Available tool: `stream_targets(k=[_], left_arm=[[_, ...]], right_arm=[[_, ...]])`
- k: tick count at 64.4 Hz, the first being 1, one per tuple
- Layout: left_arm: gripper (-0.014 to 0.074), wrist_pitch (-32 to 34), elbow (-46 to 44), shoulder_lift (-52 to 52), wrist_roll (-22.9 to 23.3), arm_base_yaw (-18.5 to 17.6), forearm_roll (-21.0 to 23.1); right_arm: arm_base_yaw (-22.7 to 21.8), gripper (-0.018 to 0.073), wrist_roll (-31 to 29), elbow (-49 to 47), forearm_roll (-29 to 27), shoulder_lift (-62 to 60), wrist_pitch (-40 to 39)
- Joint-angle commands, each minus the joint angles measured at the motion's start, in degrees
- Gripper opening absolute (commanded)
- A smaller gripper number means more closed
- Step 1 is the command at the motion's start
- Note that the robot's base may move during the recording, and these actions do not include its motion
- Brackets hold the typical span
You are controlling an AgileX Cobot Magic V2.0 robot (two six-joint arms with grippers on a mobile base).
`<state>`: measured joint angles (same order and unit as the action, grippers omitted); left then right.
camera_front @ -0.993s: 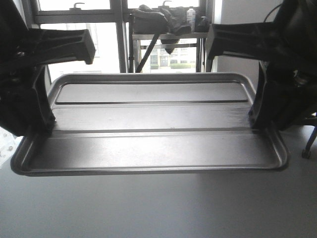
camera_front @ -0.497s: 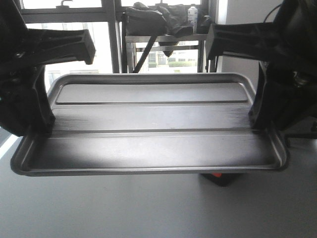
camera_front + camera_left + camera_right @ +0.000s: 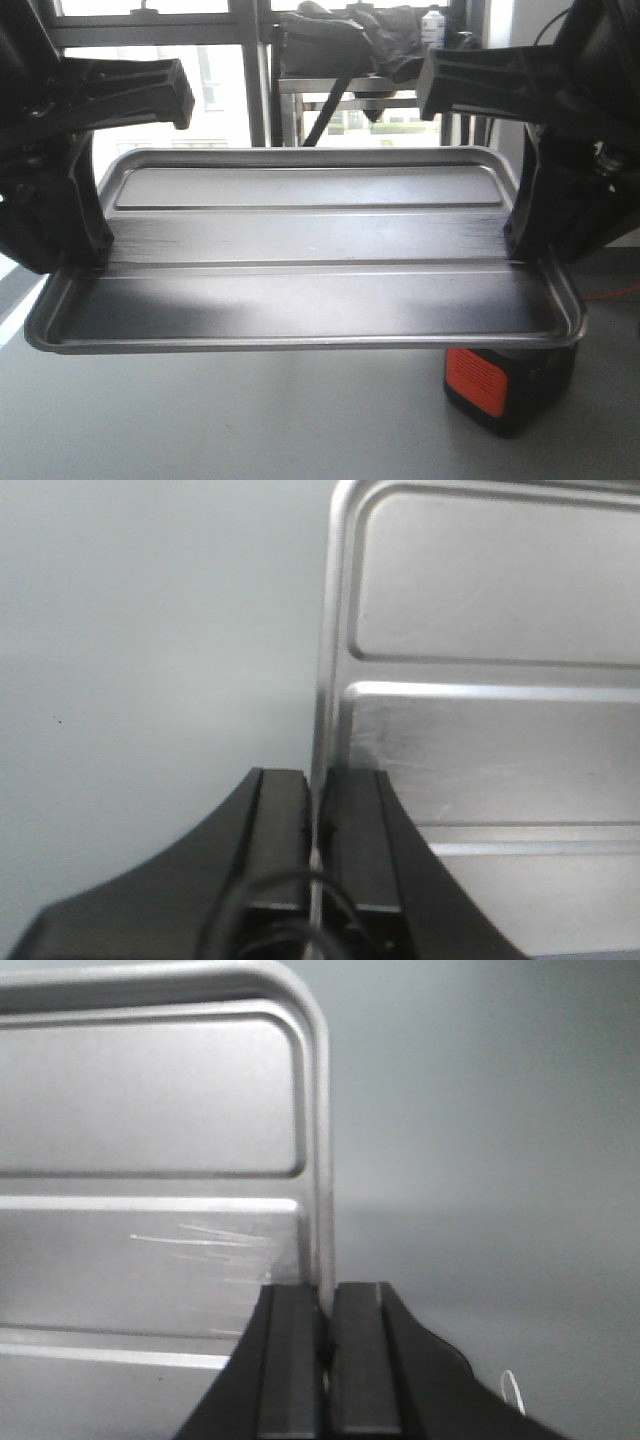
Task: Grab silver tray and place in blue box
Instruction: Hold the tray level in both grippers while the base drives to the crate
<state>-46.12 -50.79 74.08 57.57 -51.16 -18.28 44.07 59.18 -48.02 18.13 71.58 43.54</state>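
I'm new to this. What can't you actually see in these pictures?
The blue box: in no view.
Whatever lies beneath the silver tray: hidden by it, front view.
The black-and-orange object: top hidden behind the tray, front view; unidentifiable.
The left hand, right hand: mostly cut off by wrist views' bottom edges.

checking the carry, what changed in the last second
The background slid right in the front view, metal rack included, and a black and red box came into sight under the right corner of the silver tray; the robot seems to be turning. The tray stayed level, left gripper and right gripper still clamped on its end rims.
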Motion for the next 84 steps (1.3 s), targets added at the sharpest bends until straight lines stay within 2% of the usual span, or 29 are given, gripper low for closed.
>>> stream_targets(k=[1, 84], left_arm=[[-0.0009, 0.03, -1.43, -1.57, 0.42, -0.04, -1.97], [-0.0009, 0.03, -1.43, -1.57, 0.42, -0.04, -1.73]], right_arm=[[-0.13, 0.0057, 0.1, -1.48, 2.67, -1.59, -0.92], [-0.13, 0.0057, 0.1, -1.48, 2.67, -1.59, -0.92]])
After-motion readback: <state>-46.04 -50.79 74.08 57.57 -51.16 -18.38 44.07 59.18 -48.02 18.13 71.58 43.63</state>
